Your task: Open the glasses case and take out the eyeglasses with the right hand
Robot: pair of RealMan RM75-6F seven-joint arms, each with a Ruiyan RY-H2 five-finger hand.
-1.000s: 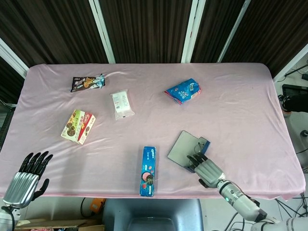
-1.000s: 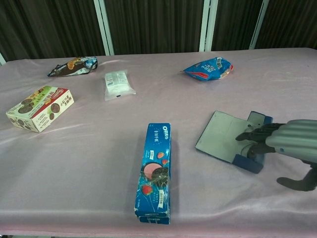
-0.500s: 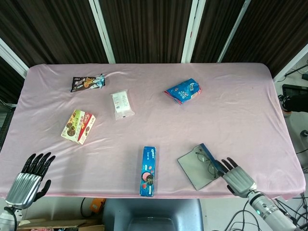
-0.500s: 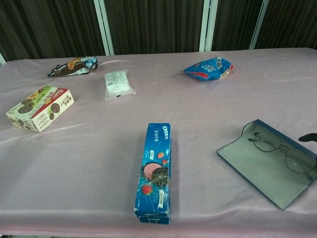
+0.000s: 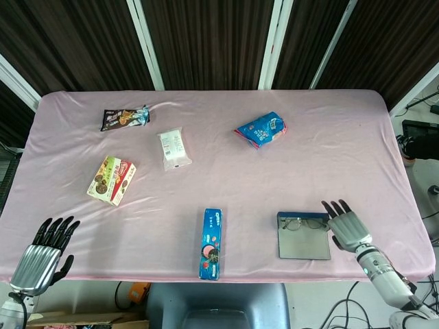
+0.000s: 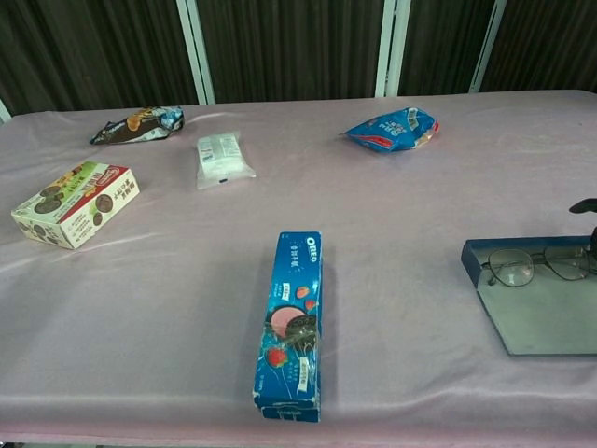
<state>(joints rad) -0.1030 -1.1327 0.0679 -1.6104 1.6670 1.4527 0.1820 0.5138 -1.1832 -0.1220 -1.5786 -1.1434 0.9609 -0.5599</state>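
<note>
Head view: the glasses case (image 5: 302, 237) lies open near the table's (image 5: 343, 157) front right edge, the eyeglasses (image 5: 302, 223) resting in its far tray, not yet taken out. The right hand (image 5: 345, 225) sits just beside the case, fingers apart and empty; the left hand (image 5: 42, 257) hangs off the front left corner, fingers together, holding nothing.

Chest view: the eyeglasses (image 6: 536, 266) lie in the case (image 6: 541, 308); the Oreo box (image 6: 292, 322) stands well apart, nothing blocking the reach
</note>
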